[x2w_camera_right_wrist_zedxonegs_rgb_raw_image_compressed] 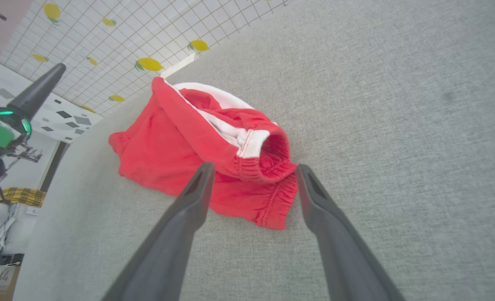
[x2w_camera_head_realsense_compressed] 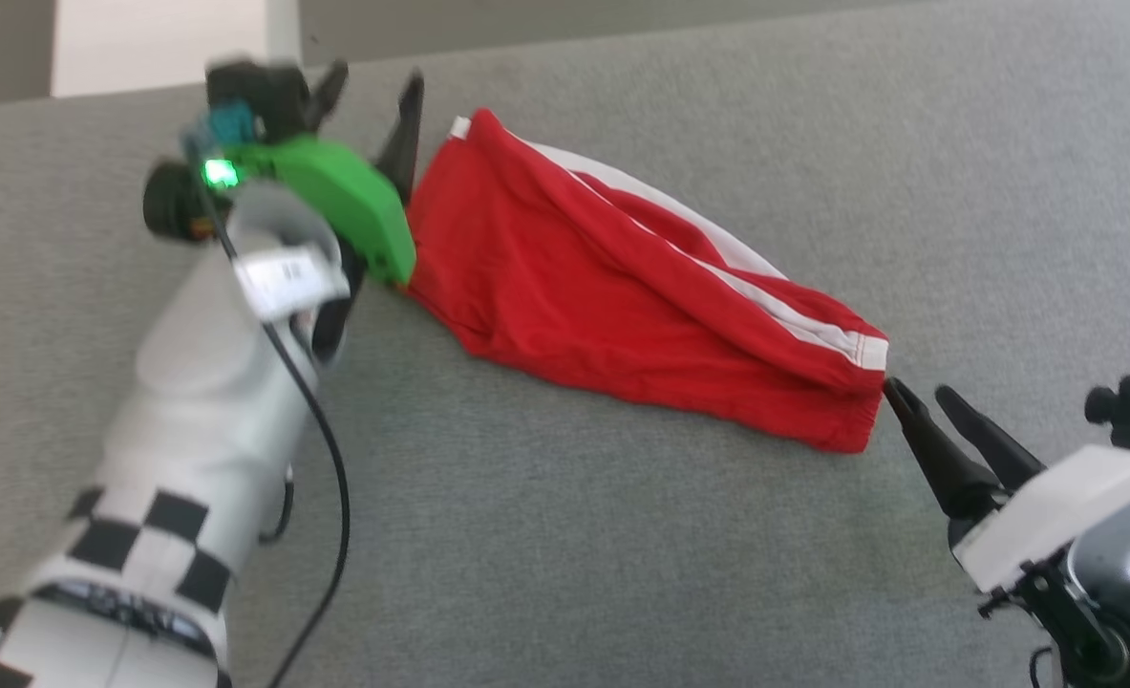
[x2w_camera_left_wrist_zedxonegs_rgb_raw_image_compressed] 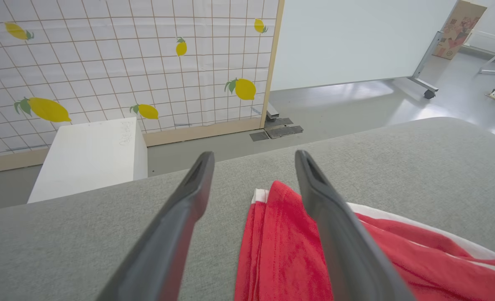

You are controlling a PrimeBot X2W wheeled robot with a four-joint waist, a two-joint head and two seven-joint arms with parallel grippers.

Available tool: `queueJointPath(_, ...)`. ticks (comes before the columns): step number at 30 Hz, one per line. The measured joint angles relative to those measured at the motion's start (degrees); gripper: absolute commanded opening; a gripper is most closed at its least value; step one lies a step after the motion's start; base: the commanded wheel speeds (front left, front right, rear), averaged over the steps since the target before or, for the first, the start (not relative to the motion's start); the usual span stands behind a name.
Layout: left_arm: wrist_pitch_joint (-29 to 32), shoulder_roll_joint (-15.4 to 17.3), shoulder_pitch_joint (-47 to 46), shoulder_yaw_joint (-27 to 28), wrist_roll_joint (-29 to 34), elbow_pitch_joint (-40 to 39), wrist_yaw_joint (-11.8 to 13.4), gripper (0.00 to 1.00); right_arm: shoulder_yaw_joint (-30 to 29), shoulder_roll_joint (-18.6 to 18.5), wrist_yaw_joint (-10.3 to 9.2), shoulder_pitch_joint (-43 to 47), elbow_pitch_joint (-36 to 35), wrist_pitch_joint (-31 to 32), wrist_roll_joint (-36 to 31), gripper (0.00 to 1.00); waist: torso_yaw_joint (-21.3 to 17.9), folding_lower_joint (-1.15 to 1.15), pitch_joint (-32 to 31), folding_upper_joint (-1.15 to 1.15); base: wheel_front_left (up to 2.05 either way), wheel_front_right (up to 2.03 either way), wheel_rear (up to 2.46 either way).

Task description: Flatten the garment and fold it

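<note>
jaws: both spread | garment point(x2w_camera_head_realsense_compressed: 612, 287): between them, an end at each

The blurred left tool point(x2w_camera_head_realsense_compressed: 378, 76) covers part of the garment point(x2w_camera_head_realsense_compressed: 622, 287).

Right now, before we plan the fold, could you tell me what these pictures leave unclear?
- Head view: the left gripper is blurred, and its green casing hides the shorts' edge beside it, so contact is unclear.
- Left wrist view: the shorts run off the bottom edge; one finger covers part.
- Right wrist view: the elastic opening's inside is in shadow.
- Every view: the top fabric hides the lower layers.
</note>
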Motion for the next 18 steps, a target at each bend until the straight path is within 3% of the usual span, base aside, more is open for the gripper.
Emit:
queueJointPath(4, 0.3, 0.2, 5.7, -1.1, 0.3, -2.2, 0.9, 1.0, -2.3, 0.5, 0.0, 2.8, -2.1, 0.3, -1.0, 1.0, 1.5, 0.0, -2.7, 0.0, 0.0, 0.0, 0.0)
queueJointPath(7, 4.8, -0.1, 8.2, -1.6, -0.3, -2.7, 1.9, 1.0, -3.4, 0.8, 0.0, 3.9, -3.4, 1.4, -1.4, 1.0, 2.5, 0.0, -4.4, 0.0, 0.0, 0.0, 0.0)
queueJointPath(12, 18.8, -0.7, 8.8, -3.0, -2.8, -2.6, 3.2, 1.0, -3.8, 1.5, 0.0, 4.2, -5.1, 2.6, -1.6, 1.0, 3.4, 0.0, -6.4, 0.0, 0.0, 0.0, 0.0)
queueJointPath(13, 28.4, -0.7, 8.0, -4.6, -3.0, -2.0, 4.0, 1.0, -3.9, 1.7, 0.0, 4.2, -5.9, 3.1, -1.6, 1.0, 3.1, 0.0, -6.3, 0.0, 0.0, 0.0, 0.0)
queueJointPath(18, 40.3, -0.4, 5.2, -5.8, -3.5, -1.4, 5.5, 1.0, -4.2, 1.9, 0.0, 4.2, -6.3, 3.1, -1.6, 1.0, 1.7, 0.0, -5.1, 0.0, 0.0, 0.0, 0.0)
